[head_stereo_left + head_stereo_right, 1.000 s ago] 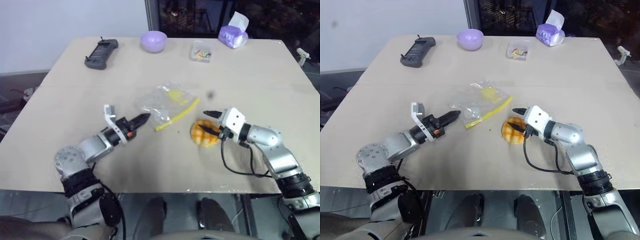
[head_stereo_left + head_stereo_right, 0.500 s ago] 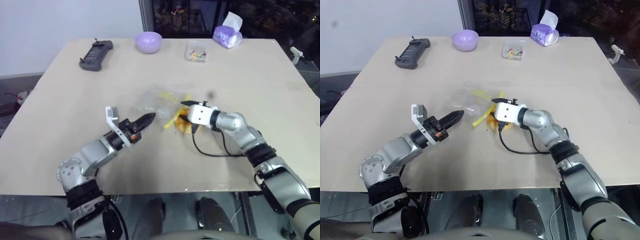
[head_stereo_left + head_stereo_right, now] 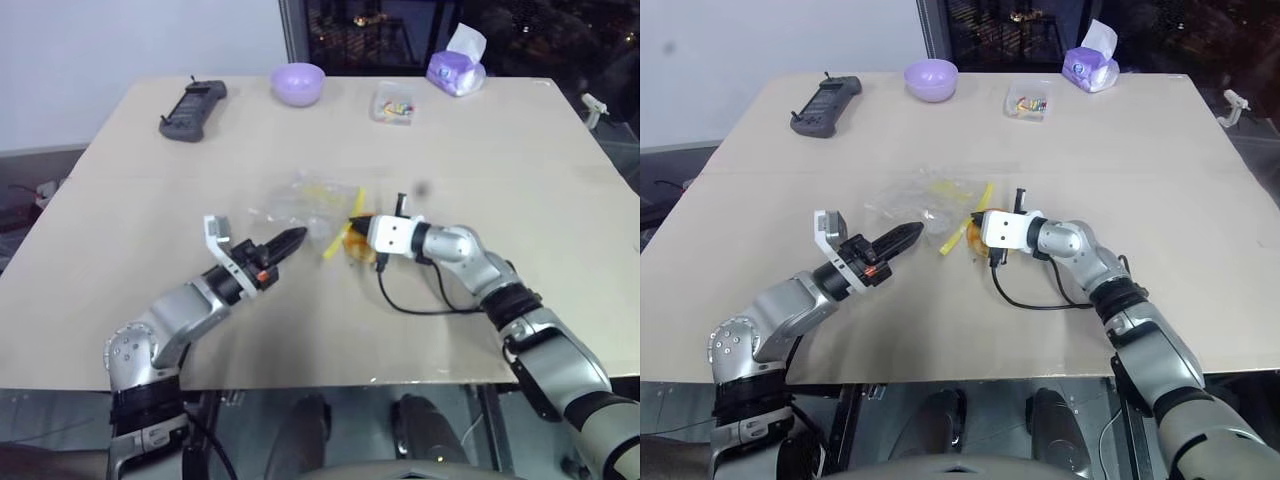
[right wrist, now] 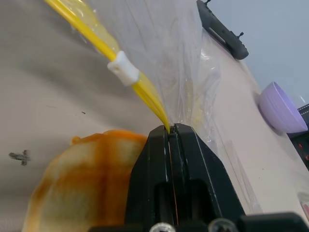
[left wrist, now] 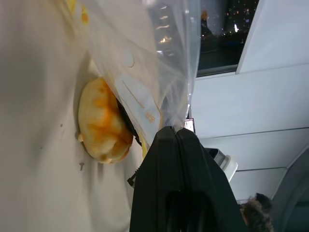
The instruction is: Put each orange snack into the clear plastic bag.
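The clear plastic bag (image 3: 305, 198) lies crumpled at the table's middle, its yellow seal strip (image 4: 91, 41) on the side toward my right arm. My left gripper (image 3: 298, 237) is shut and empty beside the bag's near film edge (image 5: 159, 72). My right gripper (image 3: 357, 220) is shut on the yellow seal strip, lifting it a little. One orange snack (image 4: 82, 176), a domed bun with a darker grid, rests on the table just below and beside the right fingers, at the bag's mouth and outside it (image 5: 101, 123).
Along the far edge stand a black handheld controller (image 3: 190, 105), a lilac bowl (image 3: 298, 82), a small clear box with coloured bits (image 3: 396, 104) and a purple tissue pack (image 3: 455, 70). A black cable (image 3: 420, 300) loops from my right wrist.
My right gripper carried the bun left to the bag, let it go and closed on the yellow seal strip. The left gripper stayed shut at the bag's edge and drew back slightly.
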Robot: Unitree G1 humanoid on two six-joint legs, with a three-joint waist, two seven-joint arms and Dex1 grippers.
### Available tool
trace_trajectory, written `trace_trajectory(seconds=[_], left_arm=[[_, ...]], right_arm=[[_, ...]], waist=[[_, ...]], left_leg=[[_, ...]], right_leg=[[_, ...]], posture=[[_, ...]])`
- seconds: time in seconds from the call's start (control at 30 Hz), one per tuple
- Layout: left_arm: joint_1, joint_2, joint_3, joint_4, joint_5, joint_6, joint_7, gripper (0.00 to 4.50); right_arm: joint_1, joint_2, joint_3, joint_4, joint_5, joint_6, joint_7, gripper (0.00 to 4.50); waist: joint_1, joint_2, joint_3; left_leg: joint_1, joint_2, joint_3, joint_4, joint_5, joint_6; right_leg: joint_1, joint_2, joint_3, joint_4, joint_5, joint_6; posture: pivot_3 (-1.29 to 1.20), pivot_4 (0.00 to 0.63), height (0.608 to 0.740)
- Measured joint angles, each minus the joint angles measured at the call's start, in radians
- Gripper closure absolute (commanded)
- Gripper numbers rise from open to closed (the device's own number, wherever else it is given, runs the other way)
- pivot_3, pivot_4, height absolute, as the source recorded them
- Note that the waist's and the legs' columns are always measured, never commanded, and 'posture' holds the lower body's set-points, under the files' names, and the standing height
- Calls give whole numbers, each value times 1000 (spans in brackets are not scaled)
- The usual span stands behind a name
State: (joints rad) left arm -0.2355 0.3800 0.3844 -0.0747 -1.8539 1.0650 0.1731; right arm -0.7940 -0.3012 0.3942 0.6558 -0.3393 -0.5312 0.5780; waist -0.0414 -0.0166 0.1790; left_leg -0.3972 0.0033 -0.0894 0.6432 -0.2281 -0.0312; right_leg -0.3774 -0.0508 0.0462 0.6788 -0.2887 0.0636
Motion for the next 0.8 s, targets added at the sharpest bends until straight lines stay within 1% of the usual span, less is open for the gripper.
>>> trace_trajectory(seconds=[0.07,0.13,0.17,0.23,0.27,0.37,0.47,0.53,0.63,0.67,0.73,0.8], left_arm=[[7,38,-29,-31,114,-16,-59,4500],[7,52,-36,-41,204,-48,-107,4500],[9,52,-36,-41,232,-61,-127,4003],[16,58,-38,-57,266,-75,-190,3442],[15,72,-44,-75,297,-82,-219,2951],[9,127,-41,-109,348,-90,-324,2951],[3,183,-19,-176,331,-90,-476,2951],[-6,212,-2,-206,334,-97,-540,2951],[-78,257,-39,-241,494,-172,-609,2951],[-132,274,-76,-254,584,-216,-623,2951],[-202,281,-133,-289,702,-281,-656,2951],[-244,279,-211,-306,828,-344,-672,2951]], right_arm=[[0,3,-3,-10,3,5,-5,4466],[0,4,-14,-29,6,10,-19,4466],[-1,4,-18,-35,7,16,-23,4500],[-5,4,-27,-47,10,37,-39,4500],[-11,6,-36,-50,11,52,-47,4500],[-27,5,-59,-68,12,84,-68,4500],[-30,4,-62,-89,12,119,-84,4500],[-31,4,-63,-100,12,142,-88,4500],[-37,-2,-67,-115,-2,207,-104,4500],[-46,1,-69,-124,-8,243,-109,4500],[-59,7,-69,-154,-20,293,-118,4500],[-63,5,-67,-193,-68,358,-150,4500]], waist=[[0,0,0],[0,0,0],[1,0,0],[0,0,0],[0,0,1],[0,0,1],[-1,0,1],[-1,0,1],[5,0,2],[8,0,2],[5,0,2],[4,0,2]], left_leg=[[0,0,0,0,0,0],[0,0,0,-1,0,0],[0,0,0,-1,0,0],[-1,0,0,-1,0,0],[-1,0,0,-1,0,0],[-1,0,0,-2,0,0],[-1,0,1,-4,0,0],[-1,0,0,-5,0,0],[-1,0,0,-6,0,0],[-1,0,-1,-6,0,0],[-1,0,1,-6,0,0],[-1,0,1,-7,0,0]], right_leg=[[0,1,0,0,0,0],[0,0,0,0,0,0],[0,0,0,0,0,0],[-1,0,0,-1,0,0],[-1,0,0,-1,0,0],[-1,0,0,-1,0,0],[-2,0,0,-2,0,0],[-2,0,0,-3,0,0],[-2,0,-1,-3,0,0],[-1,0,-2,-3,0,0],[-1,0,0,-4,0,0],[-2,0,0,-5,0,0]], posture=[[0,150,740],[0,150,740],[0,150,740],[0,150,740],[0,150,740],[0,150,740],[0,150,740],[0,150,740],[0,150,740],[0,150,740],[0,150,740],[0,150,740]])
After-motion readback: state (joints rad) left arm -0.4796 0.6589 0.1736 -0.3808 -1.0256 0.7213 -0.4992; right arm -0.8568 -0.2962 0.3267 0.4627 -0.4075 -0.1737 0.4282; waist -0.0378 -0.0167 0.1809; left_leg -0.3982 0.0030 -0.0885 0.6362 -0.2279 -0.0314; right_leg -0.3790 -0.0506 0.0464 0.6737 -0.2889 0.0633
